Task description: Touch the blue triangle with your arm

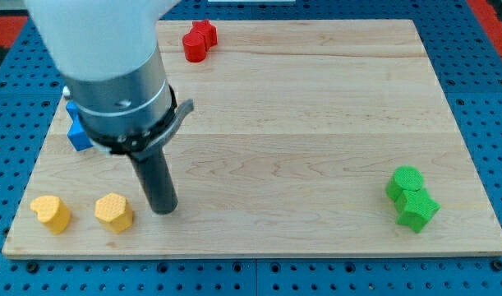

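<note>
So my tip (164, 210) rests on the wooden board (300, 131), near the front, just right of a yellow block (113, 212). I have no pincer, only a rod, and it holds nothing. Farther back on the left, a blue block (76, 131) peeks out from behind my arm; that looks like the blue triangle. My tip is not touching it yet, so the job is not done.

Blue triangle (77, 131) flat on board, view's left edge (partly hidden behind arm).
</note>
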`<state>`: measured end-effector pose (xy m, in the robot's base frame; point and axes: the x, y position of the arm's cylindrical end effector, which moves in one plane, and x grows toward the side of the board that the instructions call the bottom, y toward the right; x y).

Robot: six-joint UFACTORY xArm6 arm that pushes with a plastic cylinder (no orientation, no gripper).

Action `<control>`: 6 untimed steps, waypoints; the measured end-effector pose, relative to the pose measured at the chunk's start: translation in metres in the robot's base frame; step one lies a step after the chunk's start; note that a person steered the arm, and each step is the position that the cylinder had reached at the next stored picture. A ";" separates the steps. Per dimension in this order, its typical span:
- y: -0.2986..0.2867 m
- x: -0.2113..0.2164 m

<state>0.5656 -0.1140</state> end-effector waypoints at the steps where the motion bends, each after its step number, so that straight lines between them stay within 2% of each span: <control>1: -0.046 0.011; 3: -0.048 -0.034; 4: -0.093 -0.063; 5: -0.094 -0.106; 6: -0.107 -0.124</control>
